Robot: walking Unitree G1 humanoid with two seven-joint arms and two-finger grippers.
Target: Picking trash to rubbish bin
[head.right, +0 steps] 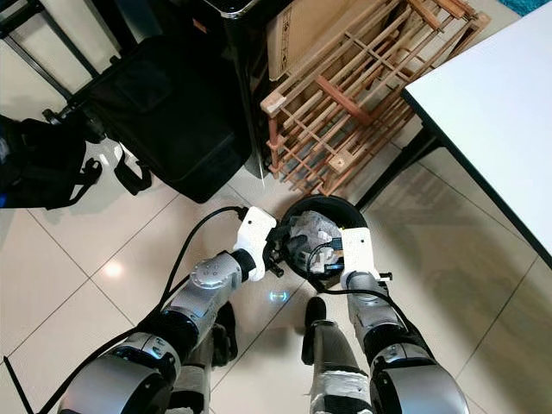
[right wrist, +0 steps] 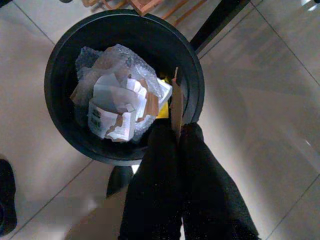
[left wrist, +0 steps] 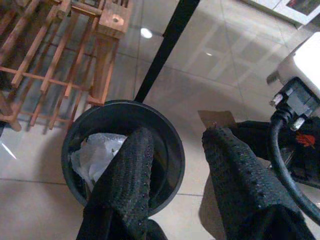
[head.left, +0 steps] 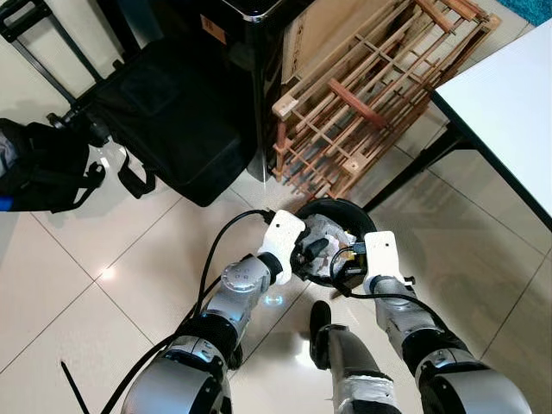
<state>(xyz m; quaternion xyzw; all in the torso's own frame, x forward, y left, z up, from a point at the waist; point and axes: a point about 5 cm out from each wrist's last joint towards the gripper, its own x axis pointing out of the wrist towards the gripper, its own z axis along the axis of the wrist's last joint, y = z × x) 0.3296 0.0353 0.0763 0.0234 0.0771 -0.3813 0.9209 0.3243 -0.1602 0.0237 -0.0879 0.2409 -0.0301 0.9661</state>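
A round black rubbish bin [head.left: 341, 205] stands on the tiled floor right in front of me, holding crumpled paper and bubble wrap [right wrist: 112, 107]. My right gripper [right wrist: 177, 127] is over the bin's near rim [right wrist: 150, 40], shut on a thin brown cardboard piece [right wrist: 176, 105] that stands upright between its fingers above the bin's inner edge. My left gripper [left wrist: 177, 135] is open beside the bin [left wrist: 120, 104] on the opposite side, with nothing between its fingers. Both grippers meet at the bin in the head views, the left gripper [head.left: 312, 250] and the right gripper [head.left: 347, 263].
A wooden slatted rack [head.left: 371, 95] leans just behind the bin. A white table [head.left: 509, 95] with a black leg [head.left: 414, 168] is to the right. A large black bag [head.left: 172, 121] and a dark backpack [head.left: 43, 164] lie to the left.
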